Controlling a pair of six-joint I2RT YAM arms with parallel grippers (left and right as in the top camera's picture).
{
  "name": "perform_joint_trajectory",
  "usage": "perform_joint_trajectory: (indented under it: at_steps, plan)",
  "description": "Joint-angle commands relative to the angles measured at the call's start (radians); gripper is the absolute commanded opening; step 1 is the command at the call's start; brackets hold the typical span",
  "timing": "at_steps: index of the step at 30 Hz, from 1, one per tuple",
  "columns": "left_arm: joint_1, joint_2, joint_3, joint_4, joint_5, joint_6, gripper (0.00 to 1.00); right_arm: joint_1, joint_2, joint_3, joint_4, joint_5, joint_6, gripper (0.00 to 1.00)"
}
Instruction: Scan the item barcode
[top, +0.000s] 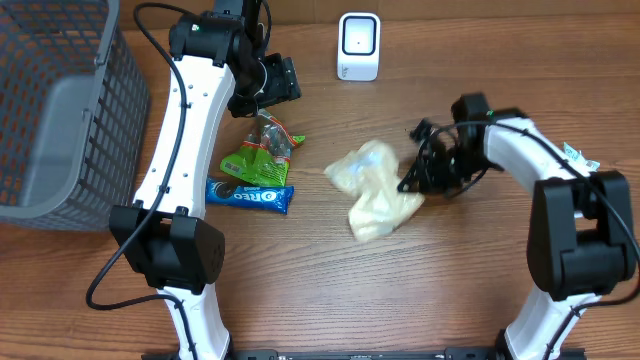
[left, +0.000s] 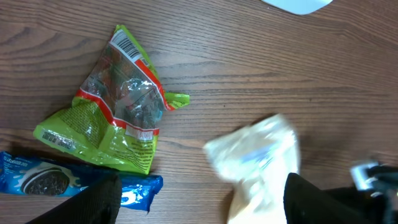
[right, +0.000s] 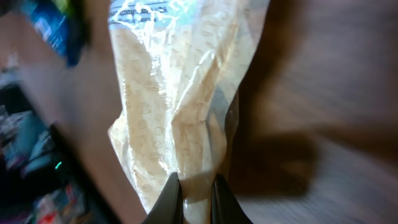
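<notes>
— On the right side of the table, what is the right gripper (top: 412, 182) doing?

— It is clamped on the right edge of the pale bag (top: 375, 190). The right wrist view shows both fingertips (right: 171, 199) pinched together on a fold of the crinkled plastic (right: 180, 93).

— And where does the bag sit?

— In the middle of the table (top: 470, 290), spreading left from the grip. Whether it rests on the wood or hangs just clear of it, I cannot tell. There is a label near its far end in the wrist view, too blurred to read.

— What lies beyond it?

— To the left, a green snack bag (top: 262, 155), and just on its near side, touching it, a blue cookie pack (top: 250, 195). The left wrist view shows a barcode (left: 127, 43) at the upper end of the green bag, facing up.

— The left gripper (top: 268, 85)?

— It hovers over the far end of the green bag, its fingers (left: 93, 202) spread wide apart and gripping nothing.

— The scanner?

— A small white scanner (top: 358, 45) stands at the far edge, between the two arms and well apart from the pale bag. A grey mesh basket (top: 60, 150) stands at the far left.
</notes>
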Motion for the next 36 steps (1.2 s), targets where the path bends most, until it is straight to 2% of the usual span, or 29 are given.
perform_joint_trajectory:
  at_steps: [1, 3, 5, 8, 10, 13, 17, 24, 31, 33, 34, 36]
  plan:
    - [-0.001, -0.001, 0.007, 0.004, 0.014, -0.012, 0.75, 0.013, -0.129, 0.121, -0.008, 0.345, 0.2, 0.04]
    - [-0.001, -0.001, 0.007, 0.005, 0.015, -0.013, 0.75, 0.058, -0.168, 0.169, -0.032, 0.71, 0.36, 0.04]
    - [-0.001, -0.001, 0.007, 0.005, 0.015, -0.013, 0.75, 0.128, -0.193, 0.203, -0.084, 1.068, 0.442, 0.04]
    - [-0.001, -0.001, 0.007, 0.005, 0.01, -0.012, 0.75, 0.245, -0.2, 0.216, -0.138, 1.405, 0.487, 0.04]
    - [-0.001, -0.001, 0.007, 0.004, 0.002, -0.012, 0.76, 0.32, -0.193, 0.216, -0.164, 1.514, 0.529, 0.04]
    - [0.001, -0.001, 0.007, 0.004, -0.03, -0.012, 0.77, 0.409, -0.172, 0.216, -0.178, 1.516, 0.587, 0.04]
    - [0.003, -0.001, 0.007, 0.009, -0.106, -0.012, 0.8, 0.494, -0.1, 0.2, -0.209, 1.532, 0.595, 0.04]
    - [0.042, 0.0, 0.007, 0.027, -0.132, -0.013, 0.84, 0.655, 0.025, 0.198, -0.354, 1.754, 0.732, 0.04]
    - [0.109, 0.0, 0.007, 0.05, -0.129, -0.013, 0.85, 0.785, 0.099, 0.198, -0.285, 1.635, 0.717, 0.04]
    - [0.122, 0.0, 0.007, 0.048, -0.129, -0.012, 0.85, 0.797, 0.12, 0.198, -0.283, 1.609, 0.716, 0.13]
    - [0.129, 0.0, 0.007, 0.046, -0.129, -0.012, 0.85, 0.808, 0.122, 0.198, -0.28, 1.572, 0.716, 0.23]
    - [0.134, 0.0, 0.007, 0.045, -0.129, -0.011, 0.85, 0.822, 0.122, 0.2, -0.274, 1.54, 0.716, 0.27]
